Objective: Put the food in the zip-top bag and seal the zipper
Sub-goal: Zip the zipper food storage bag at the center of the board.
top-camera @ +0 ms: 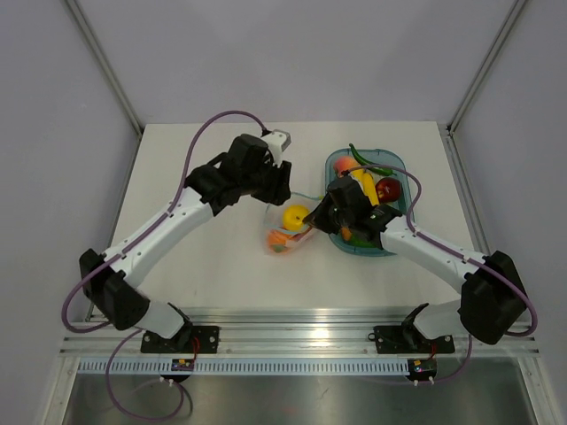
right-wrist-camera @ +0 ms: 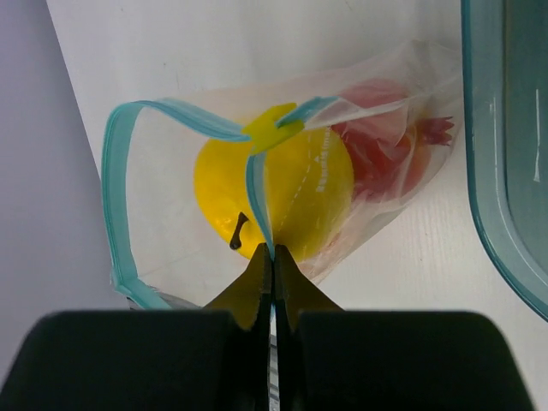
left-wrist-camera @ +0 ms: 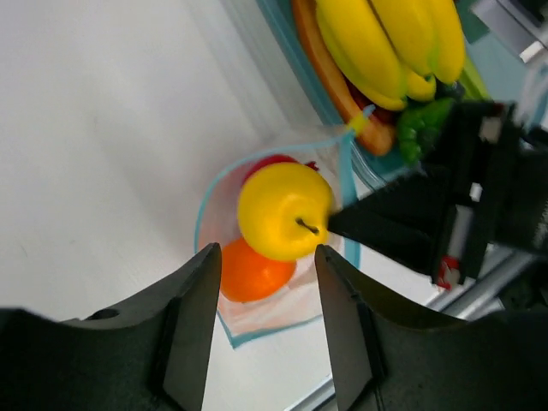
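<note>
**Right claw pinches the zipper strip; left claw hangs open over the fruit**

The zip-top bag [top-camera: 288,232] lies on the white desk [top-camera: 204,177], just beside the near-left rim of the blue-tinted tray [top-camera: 332,164]. Its mouth gapes, and the teal zipper [right-wrist-camera: 120,214] bows out in a wide loop.

The right claw [right-wrist-camera: 271,257] has its two fingertips pressed together. One run of the zipper strip comes down across the yellow fruit [right-wrist-camera: 300,188] and goes in between them, so this claw grips the bag by its mouth edge.

The yellow fruit sits at the bag's opening, right in front of those fingertips. The red fruit [right-wrist-camera: 385,145] lies deeper in, behind the clear plastic. The orange fruit [left-wrist-camera: 253,270] rests in the bag against the yellow one.

The left claw [left-wrist-camera: 265,253] is partly open and holds nothing. In its wrist view the yellow and orange fruits show between its fingers, without visible contact. Bananas [left-wrist-camera: 385,43] lie in the tray beyond.
</note>
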Controlling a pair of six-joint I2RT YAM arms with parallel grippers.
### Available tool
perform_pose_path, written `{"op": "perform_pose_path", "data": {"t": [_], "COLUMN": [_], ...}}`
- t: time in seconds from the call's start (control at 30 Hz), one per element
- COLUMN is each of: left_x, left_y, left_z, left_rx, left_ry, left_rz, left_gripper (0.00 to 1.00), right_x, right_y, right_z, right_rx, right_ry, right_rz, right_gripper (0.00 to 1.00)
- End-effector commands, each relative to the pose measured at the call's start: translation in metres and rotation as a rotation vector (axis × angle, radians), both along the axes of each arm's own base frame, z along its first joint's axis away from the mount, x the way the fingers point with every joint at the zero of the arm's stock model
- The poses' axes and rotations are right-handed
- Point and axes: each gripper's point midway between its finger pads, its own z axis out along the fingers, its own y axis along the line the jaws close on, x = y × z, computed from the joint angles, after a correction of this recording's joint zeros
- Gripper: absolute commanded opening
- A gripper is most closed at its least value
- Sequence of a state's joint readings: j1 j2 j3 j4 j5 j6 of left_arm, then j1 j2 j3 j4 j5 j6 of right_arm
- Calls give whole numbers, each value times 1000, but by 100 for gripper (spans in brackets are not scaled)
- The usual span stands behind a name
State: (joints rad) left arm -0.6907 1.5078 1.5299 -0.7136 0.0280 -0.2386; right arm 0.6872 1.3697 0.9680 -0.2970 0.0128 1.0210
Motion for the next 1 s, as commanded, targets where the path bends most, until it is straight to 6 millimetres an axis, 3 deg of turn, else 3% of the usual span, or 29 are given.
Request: {"op": "perform_pose_path", "data": {"t": [0.0, 0.07, 0.2, 0.3, 0.57, 0.97], "left_x": [-42, -58, -80, -82, -78, -64], "left_y": [-7, -12, -25, -31, -44, -47], "left_z": [5, 18, 2, -12, -44, -62], "left_rx": [-87, -145, -111, -29, 36, 47], "left_ry": [-30, -94, -141, -157, -184, -260], "left_rz": [-184, -260, -357, -400, -508, -487], "left_gripper": [50, 52, 73, 75, 64, 48], "right_x": [9, 9, 10, 11, 7, 2], "right_y": [14, 13, 12, 11, 7, 1], "right_z": [21, 22, 25, 26, 35, 47], "right_rx": [93, 97, 84, 67, 75, 78], "right_ry": [-32, -33, -42, -47, -61, -88], "right_rz": [-23, -27, -19, -17, -15, -15], "right_gripper": [0, 0, 0, 0, 0, 0]}}
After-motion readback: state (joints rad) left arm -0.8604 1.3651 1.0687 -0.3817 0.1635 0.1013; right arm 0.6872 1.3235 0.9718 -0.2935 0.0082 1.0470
